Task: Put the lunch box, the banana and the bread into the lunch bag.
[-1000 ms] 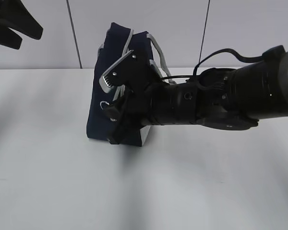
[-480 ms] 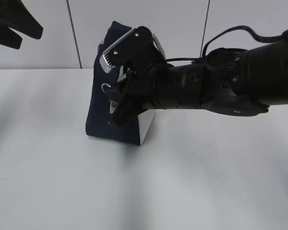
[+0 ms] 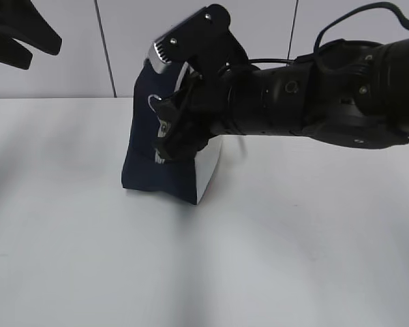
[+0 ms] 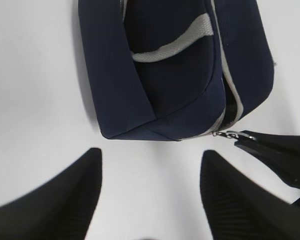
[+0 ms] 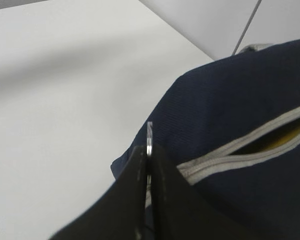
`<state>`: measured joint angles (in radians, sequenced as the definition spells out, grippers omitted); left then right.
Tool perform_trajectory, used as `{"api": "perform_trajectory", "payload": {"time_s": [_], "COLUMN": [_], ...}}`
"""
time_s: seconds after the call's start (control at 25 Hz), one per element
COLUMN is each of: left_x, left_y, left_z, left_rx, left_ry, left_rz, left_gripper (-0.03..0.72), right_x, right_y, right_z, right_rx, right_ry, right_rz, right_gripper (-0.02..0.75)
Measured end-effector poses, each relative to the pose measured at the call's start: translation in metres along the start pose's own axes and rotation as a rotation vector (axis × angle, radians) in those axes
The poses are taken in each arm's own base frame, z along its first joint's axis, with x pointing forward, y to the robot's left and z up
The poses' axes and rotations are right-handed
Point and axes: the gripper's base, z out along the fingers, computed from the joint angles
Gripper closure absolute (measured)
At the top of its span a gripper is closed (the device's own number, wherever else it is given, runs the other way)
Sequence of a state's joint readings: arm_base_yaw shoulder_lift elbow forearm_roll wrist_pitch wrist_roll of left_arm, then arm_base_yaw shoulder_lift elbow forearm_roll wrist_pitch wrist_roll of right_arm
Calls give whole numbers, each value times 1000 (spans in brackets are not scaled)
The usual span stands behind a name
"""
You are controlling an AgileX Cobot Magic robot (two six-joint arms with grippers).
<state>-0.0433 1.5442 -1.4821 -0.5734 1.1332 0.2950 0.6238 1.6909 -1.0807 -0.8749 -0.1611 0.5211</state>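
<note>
The navy lunch bag [image 3: 140, 160] stands on the white table, its white side panel [image 3: 208, 170] toward me. My right gripper [image 3: 162, 116] is shut on the zipper's ring pull [image 5: 149, 136] high on the bag's front; the left wrist view shows the same ring pull [image 4: 231, 134] at that gripper's tip. The grey zipper [image 5: 250, 145] is partly parted, and a strip of yellow [image 5: 286, 137] shows inside; I cannot tell what it is. My left gripper [image 3: 42, 56] hangs open and empty at the upper left, well off the bag [image 4: 160, 75]. Apart from that yellow strip, the lunch box, banana and bread are out of view.
Grey handles [image 4: 175, 45] lie over the bag's top. A white panelled wall [image 3: 68, 48] rises behind the table. Bare tabletop [image 3: 191, 272] stretches in front of the bag and to both sides.
My right gripper has risen along the bag's front with the ring pull in it, and the pull now sits near the top. The bag has shifted slightly. The left gripper has not moved.
</note>
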Motion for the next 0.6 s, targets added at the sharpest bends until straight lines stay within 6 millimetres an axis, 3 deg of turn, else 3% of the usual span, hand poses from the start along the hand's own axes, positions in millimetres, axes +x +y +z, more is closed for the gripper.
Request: {"api": "perform_trajectory", "payload": {"time_s": [0.4, 0.6], "left_x": [-1, -1], "left_y": [1, 1], "left_z": [3, 3], "left_rx": [8, 11], "left_ry": [5, 3], "left_rz": [-8, -10], "left_gripper": [254, 254], "right_x": [-17, -12], "right_y": [-7, -18], "right_z": [-3, -4], "right_rx": [26, 60], "right_ry": [-29, -3], "right_rz": [-7, 8], "right_gripper": [754, 754]}}
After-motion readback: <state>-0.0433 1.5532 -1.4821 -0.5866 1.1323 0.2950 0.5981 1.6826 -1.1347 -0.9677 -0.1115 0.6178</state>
